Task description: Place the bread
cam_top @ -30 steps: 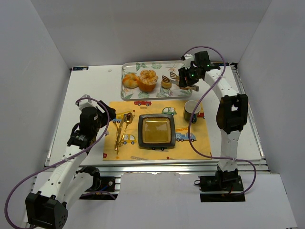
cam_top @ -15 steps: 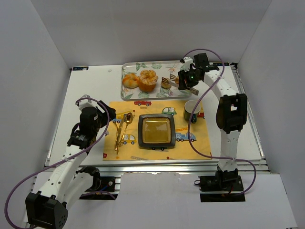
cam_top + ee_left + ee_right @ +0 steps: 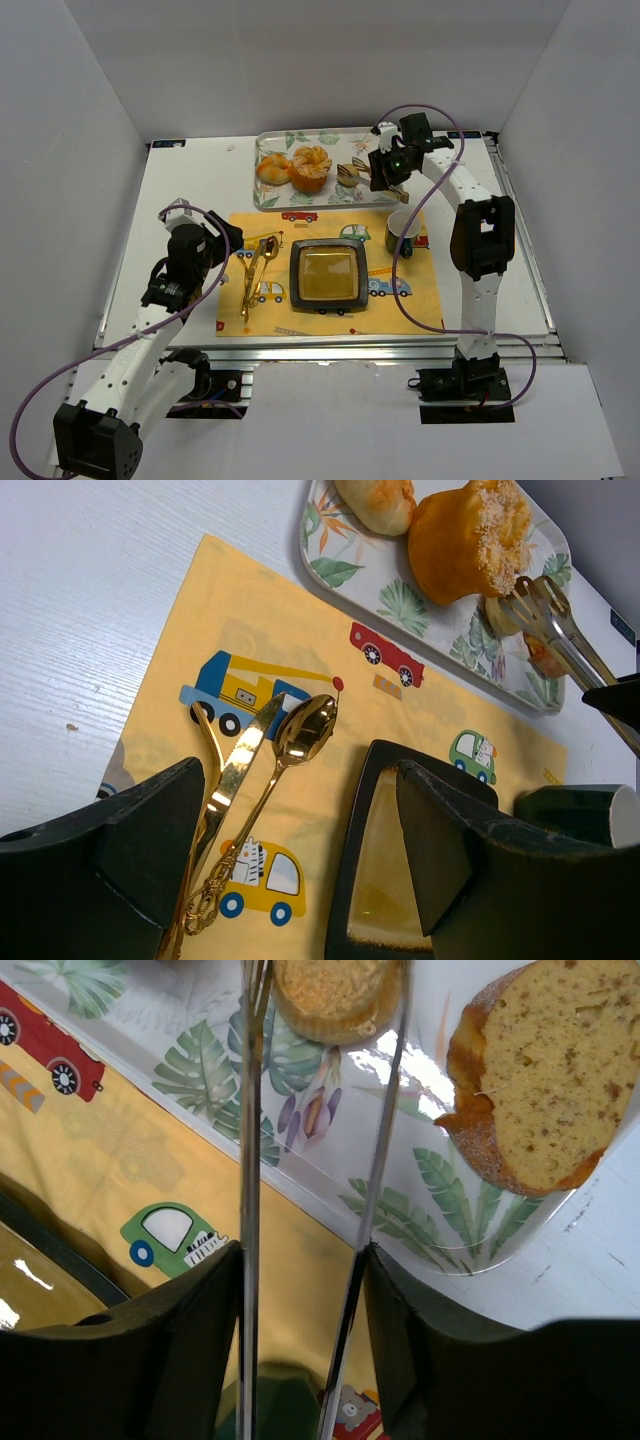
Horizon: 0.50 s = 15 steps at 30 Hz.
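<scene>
Steel tongs (image 3: 249,1210) clamped in right claw (image 3: 302,1285) straddle the bun (image 3: 335,995), clearest wrist-side; left claw (image 3: 300,820) gapes empty.

- No word, number or brand can be read in any of the three views.
- A small dark label (image 3: 168,144) sits at the far left corner of the table (image 3: 200,185). It is too small to make out any print on it.
</scene>
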Motion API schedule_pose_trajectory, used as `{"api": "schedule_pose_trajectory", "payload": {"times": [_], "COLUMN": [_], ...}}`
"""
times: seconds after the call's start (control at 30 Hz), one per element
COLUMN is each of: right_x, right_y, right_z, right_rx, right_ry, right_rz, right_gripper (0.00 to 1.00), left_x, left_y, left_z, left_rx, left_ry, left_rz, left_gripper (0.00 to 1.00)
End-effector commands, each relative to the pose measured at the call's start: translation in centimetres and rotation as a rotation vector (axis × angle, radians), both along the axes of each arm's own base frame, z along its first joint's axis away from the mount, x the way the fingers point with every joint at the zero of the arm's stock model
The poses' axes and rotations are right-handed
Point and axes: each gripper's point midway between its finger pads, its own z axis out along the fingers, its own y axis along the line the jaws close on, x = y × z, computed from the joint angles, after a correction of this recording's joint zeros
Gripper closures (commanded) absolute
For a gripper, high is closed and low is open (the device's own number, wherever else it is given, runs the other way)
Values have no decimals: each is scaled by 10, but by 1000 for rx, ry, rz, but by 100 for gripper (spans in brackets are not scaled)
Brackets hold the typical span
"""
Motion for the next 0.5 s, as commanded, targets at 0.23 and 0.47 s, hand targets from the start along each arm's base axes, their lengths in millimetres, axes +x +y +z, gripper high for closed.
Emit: {"api": "schedule_pose_trajectory", "payload": {"times": [0.23,0.47], "right_x": [6,-3], "right_y": [-4,3], "right_z": [7,76], "right_rx": [-26,92], "right_ry": [-36,-157], "right_rz": [5,66], "right_gripper": [71,87], "left_x": [-1,0], "left_y": [3,4], "left_z": [6,12], "left_rx": [-1,-3], "left_ry": [-23,-37], "left_rz": [14,18], "left_gripper": [13,13]}}
